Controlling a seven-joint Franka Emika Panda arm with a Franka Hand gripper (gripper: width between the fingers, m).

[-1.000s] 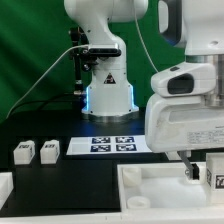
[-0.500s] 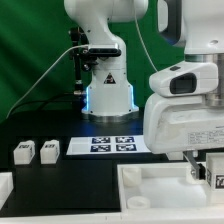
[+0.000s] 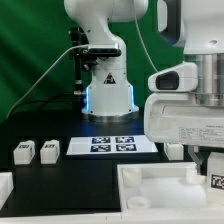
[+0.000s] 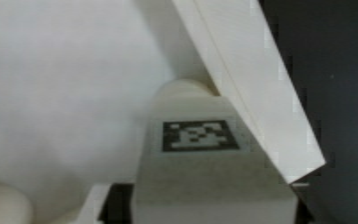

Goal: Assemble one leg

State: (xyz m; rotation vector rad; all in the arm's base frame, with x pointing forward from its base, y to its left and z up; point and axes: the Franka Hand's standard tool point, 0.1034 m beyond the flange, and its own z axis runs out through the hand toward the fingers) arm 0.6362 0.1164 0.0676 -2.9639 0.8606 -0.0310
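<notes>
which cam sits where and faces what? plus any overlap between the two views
Exterior view: off the arm, low at the table's edge, facing the robot base across the marker board; the arm's big white wrist housing fills the exterior view's right, above the tray-like part.
Wrist view: on the wrist, looking close down at a tagged leg against the tray's white rim; the fingers show at the bottom, either side of the leg.
Shared: the tagged leg and the tray-like part.

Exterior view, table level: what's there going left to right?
Two small white tagged leg blocks side by side → flat white marker board with four tags → large white tray-like part with raised rim → tagged leg block by the gripper.
</notes>
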